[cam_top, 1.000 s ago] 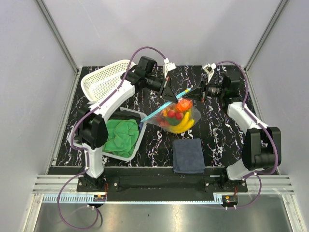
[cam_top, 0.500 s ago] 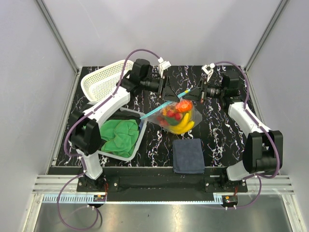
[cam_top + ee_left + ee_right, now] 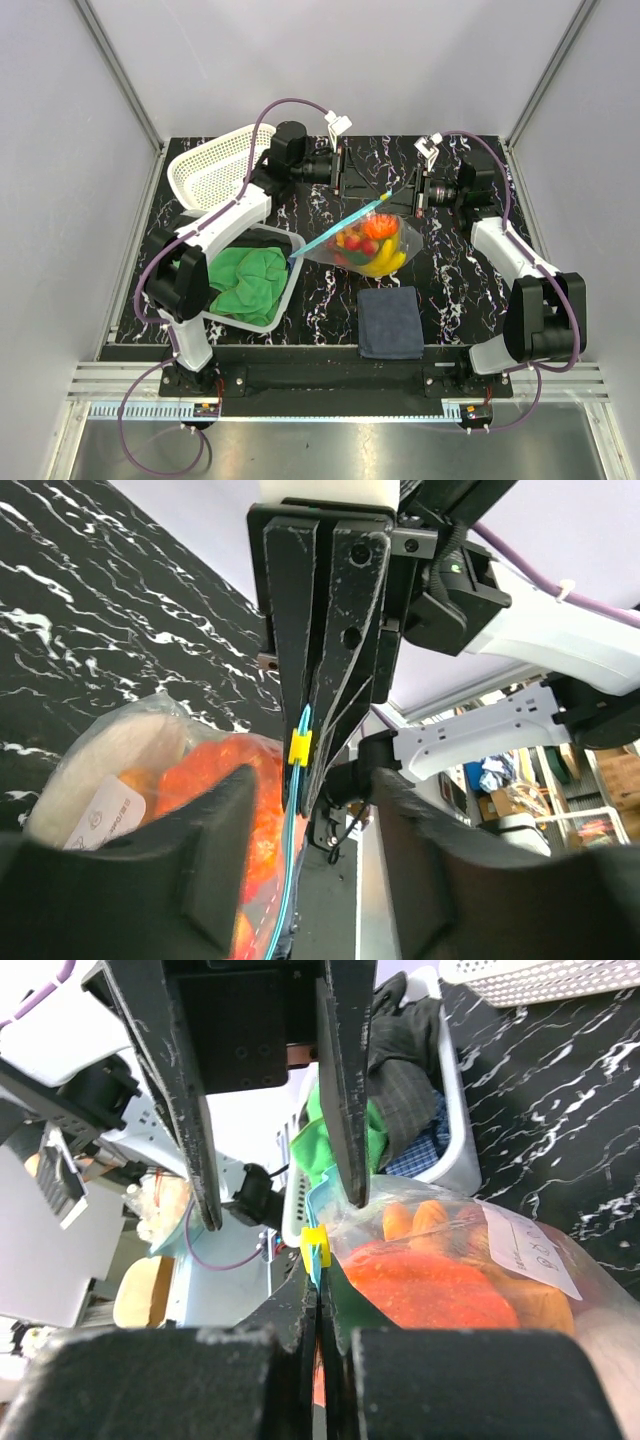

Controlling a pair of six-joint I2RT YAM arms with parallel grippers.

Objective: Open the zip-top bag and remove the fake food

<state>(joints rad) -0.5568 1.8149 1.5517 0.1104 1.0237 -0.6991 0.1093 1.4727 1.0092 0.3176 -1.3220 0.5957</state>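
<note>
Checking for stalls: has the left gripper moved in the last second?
Yes, slightly: the left gripper drew back, farther from the blue cloth in the top view.

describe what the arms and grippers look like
The left arm and right arm have white links, black joints and looping purple cables. The left gripper and right gripper have flat black tapering fingers, scuffed with white specks.

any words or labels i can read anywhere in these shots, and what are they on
White sticker against the pale food piece in the zip-top bag, left wrist view: printed marks, too blurred to read.
White label on the bag, right wrist view: faint writing, illegible.
No other text visible.
</note>
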